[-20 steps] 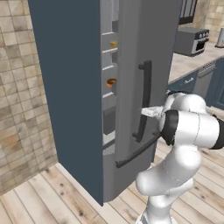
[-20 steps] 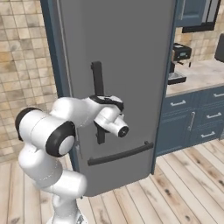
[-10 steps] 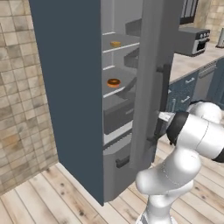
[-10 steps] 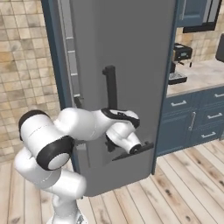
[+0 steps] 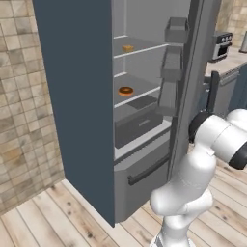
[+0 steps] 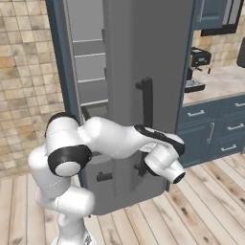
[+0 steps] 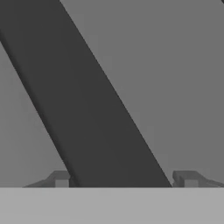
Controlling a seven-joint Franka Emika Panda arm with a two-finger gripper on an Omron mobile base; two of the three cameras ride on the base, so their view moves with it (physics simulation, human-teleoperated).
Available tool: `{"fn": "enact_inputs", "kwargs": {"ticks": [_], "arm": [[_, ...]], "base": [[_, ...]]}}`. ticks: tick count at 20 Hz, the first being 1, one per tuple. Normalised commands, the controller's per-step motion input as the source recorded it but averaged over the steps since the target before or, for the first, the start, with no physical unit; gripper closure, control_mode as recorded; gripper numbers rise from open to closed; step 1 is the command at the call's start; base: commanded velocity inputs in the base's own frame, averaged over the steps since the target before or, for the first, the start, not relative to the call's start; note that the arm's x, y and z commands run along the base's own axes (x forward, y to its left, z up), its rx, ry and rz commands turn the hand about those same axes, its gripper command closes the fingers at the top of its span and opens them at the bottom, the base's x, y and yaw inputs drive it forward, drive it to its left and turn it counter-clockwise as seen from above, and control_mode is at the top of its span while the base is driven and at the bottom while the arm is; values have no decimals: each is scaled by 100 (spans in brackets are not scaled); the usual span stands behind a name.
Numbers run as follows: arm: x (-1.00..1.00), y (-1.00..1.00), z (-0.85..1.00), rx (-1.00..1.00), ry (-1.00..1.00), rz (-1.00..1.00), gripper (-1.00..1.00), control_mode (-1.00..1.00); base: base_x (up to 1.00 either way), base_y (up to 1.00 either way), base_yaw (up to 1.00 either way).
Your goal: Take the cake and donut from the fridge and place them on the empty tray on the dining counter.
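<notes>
My claw (image 7: 122, 179) sits with its tips spread either side of the black bar handle (image 7: 87, 109), which crosses the gap between them, so nothing else fits there. The fridge (image 5: 77, 96) stands with its door (image 5: 193, 72) swung wide, and the way onto the shelves is open from the front. The donut (image 5: 126, 90) lies near the front edge of the middle shelf with bare shelf around it; the cake (image 5: 128, 48) sits on the shelf above. The door bins (image 5: 171, 72) crowd the right side of the opening. My own arm (image 6: 119, 139) wraps around the door's outer face.

Black handle bar (image 7: 96, 113) between spread end effector (image 7: 124, 179) fingertips (image 7: 60, 178)
</notes>
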Motion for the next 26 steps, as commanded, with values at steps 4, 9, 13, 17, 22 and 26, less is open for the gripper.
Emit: {"fn": "enact_inputs", "kwargs": {"ticks": [4,9,13,17,22,26], "arm": [[-100,-52,21,17,22,0,-100,-100],[-100,-43,51,12,14,-5,-100,-100],[-100,-11,31,9,1,-17,-100,-100],[-100,0,38,3,-8,-20,-100,-100],[-96,11,28,0,-15,-46,-100,-100],[-72,1,21,2,-12,-77,-100,-100]], "base": [[0,0,0],[0,0,0],[0,0,0],[0,0,0],[0,0,0],[0,0,0]]}}
